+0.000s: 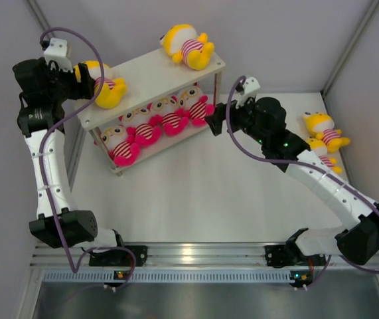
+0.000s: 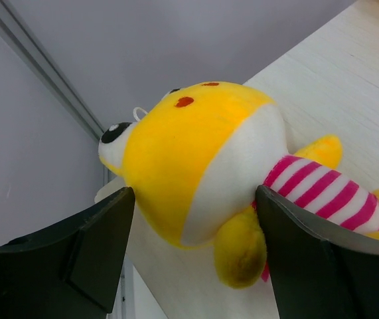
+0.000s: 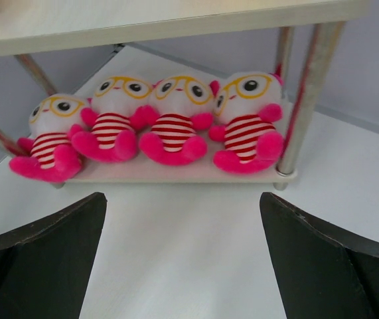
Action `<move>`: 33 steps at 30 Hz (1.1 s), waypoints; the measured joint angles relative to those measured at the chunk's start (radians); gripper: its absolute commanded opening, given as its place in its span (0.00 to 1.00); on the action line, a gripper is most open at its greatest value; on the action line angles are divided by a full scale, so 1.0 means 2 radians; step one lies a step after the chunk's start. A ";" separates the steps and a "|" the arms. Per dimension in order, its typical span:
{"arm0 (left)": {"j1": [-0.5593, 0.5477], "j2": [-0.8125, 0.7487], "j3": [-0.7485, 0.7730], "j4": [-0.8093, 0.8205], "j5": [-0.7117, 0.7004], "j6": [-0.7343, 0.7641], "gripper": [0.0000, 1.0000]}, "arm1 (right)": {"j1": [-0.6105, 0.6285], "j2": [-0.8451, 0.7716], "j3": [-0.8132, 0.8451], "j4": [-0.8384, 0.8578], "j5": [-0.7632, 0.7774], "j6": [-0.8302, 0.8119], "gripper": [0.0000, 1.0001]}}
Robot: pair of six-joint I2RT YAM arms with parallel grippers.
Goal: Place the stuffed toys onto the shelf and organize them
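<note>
Your left fingers are letting go of a yellow toy lying on the top shelf; right fingers spread empty.

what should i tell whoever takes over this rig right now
Left gripper: fingers astride a yellow toy lying at the top board's left end; letting go.
Right gripper: open, empty, facing the lower board.
Done: four pink toys in a row on lower board; another yellow toy at top board's right end.
Left: two yellow toys on the table beside the right arm.
</note>
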State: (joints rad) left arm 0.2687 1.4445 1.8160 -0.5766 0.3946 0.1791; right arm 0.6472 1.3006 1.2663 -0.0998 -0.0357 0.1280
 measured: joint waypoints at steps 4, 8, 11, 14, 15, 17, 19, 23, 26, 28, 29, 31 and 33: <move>0.000 -0.001 0.003 -0.001 -0.024 0.003 0.87 | -0.068 -0.022 -0.019 -0.011 0.033 0.040 0.99; -0.001 -0.008 0.009 -0.005 -0.055 0.004 0.94 | -0.192 -0.048 -0.057 -0.026 0.054 0.087 0.99; -0.001 -0.022 0.008 -0.008 -0.067 0.004 0.99 | -0.293 -0.051 -0.088 -0.036 0.072 0.119 0.99; -0.001 -0.047 -0.005 -0.007 -0.072 0.004 0.99 | -0.377 -0.051 -0.122 -0.056 0.102 0.157 0.99; -0.001 -0.059 -0.014 -0.009 -0.073 0.006 0.99 | -0.405 -0.052 -0.136 -0.065 0.122 0.177 0.99; -0.001 -0.079 -0.021 -0.018 -0.070 0.013 0.99 | -0.447 -0.059 -0.167 -0.083 0.168 0.213 0.99; -0.001 -0.090 -0.020 -0.028 -0.067 0.021 0.99 | -0.476 -0.072 -0.198 -0.096 0.209 0.241 0.99; -0.001 -0.102 -0.019 -0.054 -0.062 0.038 0.99 | -0.513 -0.091 -0.240 -0.104 0.243 0.280 0.99; -0.001 -0.111 -0.028 -0.076 -0.059 0.047 0.99 | -0.572 -0.074 -0.255 -0.090 0.216 0.297 0.99; -0.001 -0.120 -0.034 -0.094 -0.056 0.052 0.99 | -0.603 -0.048 -0.257 -0.077 0.196 0.300 0.99; -0.001 -0.126 -0.036 -0.104 -0.052 0.054 0.99 | -0.616 -0.032 -0.259 -0.068 0.181 0.299 0.99; -0.001 -0.137 -0.037 -0.117 -0.046 0.056 0.99 | -0.624 -0.008 -0.268 -0.042 0.143 0.298 0.94; -0.001 -0.149 -0.037 -0.129 -0.039 0.058 0.99 | -0.624 0.005 -0.284 -0.014 0.109 0.295 0.90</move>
State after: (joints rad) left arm 0.2676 1.1458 1.7424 -0.8337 0.3164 0.2951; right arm -0.6003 1.3113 0.6991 -0.1280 0.1822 0.7181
